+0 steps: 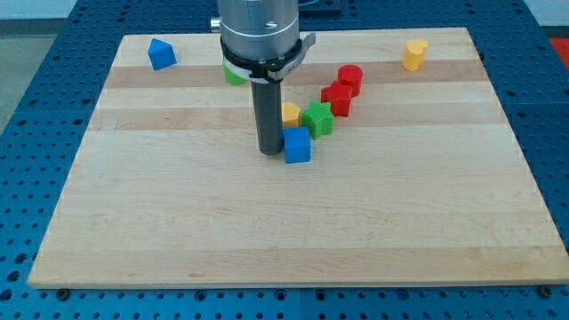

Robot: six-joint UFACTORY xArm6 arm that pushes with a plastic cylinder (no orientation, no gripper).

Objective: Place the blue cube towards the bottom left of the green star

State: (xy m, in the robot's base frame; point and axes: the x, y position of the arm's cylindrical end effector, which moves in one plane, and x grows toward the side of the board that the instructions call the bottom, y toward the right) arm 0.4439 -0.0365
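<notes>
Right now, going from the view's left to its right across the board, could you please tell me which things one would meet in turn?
Blue block → green block half hidden behind the arm → my tip → blue cube → green star → red blocks → yellow block. The small yellow block by the cube overlaps it, so I leave it out.

Arm descending from the view's top, rod upright; my tip (269, 152) on the board — left of centre

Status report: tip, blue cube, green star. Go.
My tip touching blue cube's left side. Cube sits bottom left of green star, close beside it. Yellow block just above cube.
</notes>
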